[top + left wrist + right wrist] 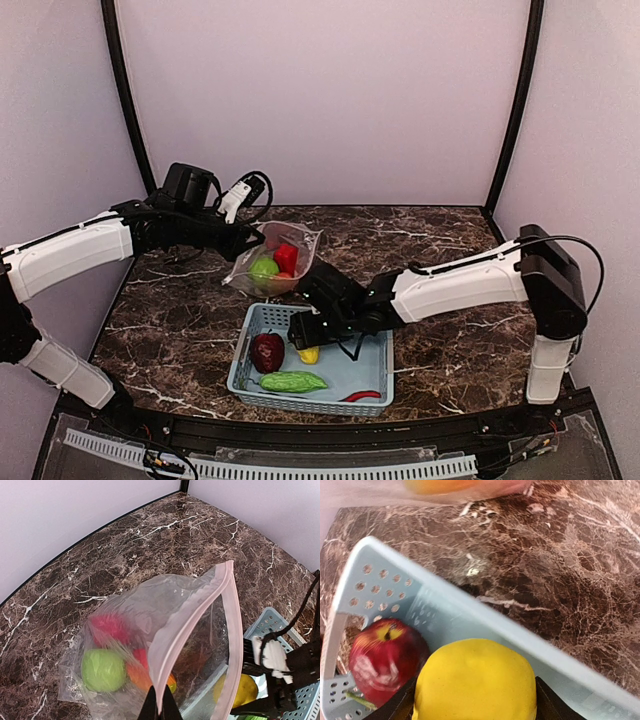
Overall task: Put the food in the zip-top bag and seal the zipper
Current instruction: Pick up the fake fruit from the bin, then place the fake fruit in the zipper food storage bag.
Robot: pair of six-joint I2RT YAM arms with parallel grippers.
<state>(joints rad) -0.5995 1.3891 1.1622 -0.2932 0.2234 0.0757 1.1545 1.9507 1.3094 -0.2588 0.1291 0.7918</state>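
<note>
The yellow pepper point(475, 680) sits clenched in our right gripper point(476, 702) over the basket point(375, 385); our left gripper point(160, 707) pinches the zipper point(236, 630), the zip-top bag point(125, 625) gaping rightward.

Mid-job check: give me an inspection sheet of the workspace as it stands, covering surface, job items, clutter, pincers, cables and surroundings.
Surface: dark, white-veined marble-look table.
Job's things: zip-top bag held up, mouth open, zipper unsealed. Lime-green piece and red piece are inside. Dark red piece, cucumber and chilli lie in the basket. Yellow piece is gripped at the basket.
Clutter: nothing seen.
Pincers: left pincer shut on the bag's rim; right pincer shut on the yellow piece.
Cables: black wrist cable on the left arm, black elbow cable on the right arm; no snag seen.
Surroundings: pale walls, black corner posts.
</note>
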